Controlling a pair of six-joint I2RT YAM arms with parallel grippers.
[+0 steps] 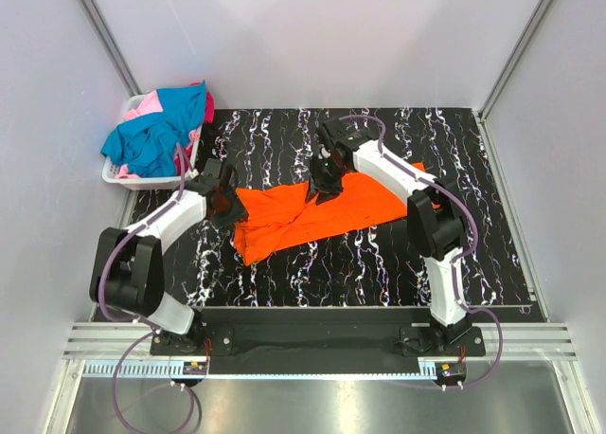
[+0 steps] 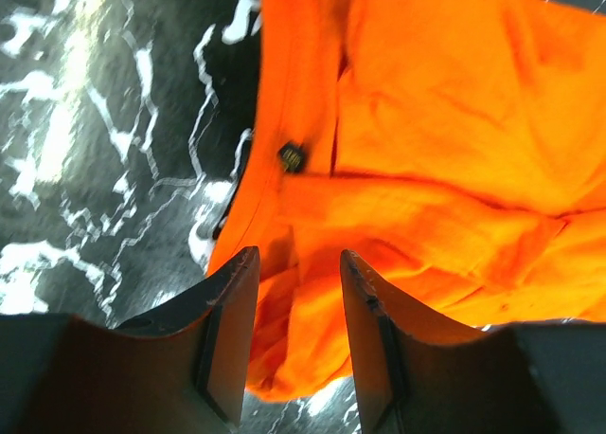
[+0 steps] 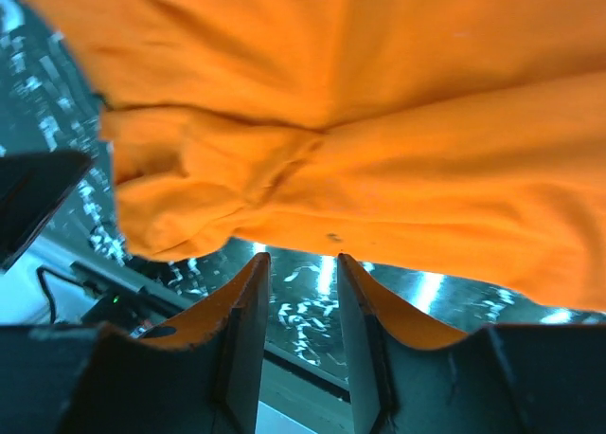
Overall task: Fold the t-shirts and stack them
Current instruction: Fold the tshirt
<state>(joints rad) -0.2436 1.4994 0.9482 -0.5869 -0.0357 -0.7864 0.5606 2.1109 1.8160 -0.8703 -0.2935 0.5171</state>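
wrist views: left gripper [image 2: 298,256] and right gripper [image 3: 303,260] jaws released by the orange t-shirt [image 1: 327,211]; only top view shows basket [image 1: 142,181].

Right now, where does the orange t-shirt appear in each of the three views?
Top external: orange t-shirt lies near the centre of the picture.
Left wrist: orange t-shirt fills the right and upper part.
Right wrist: orange t-shirt fills the upper half.
Shared landmark: the black marbled table under it.
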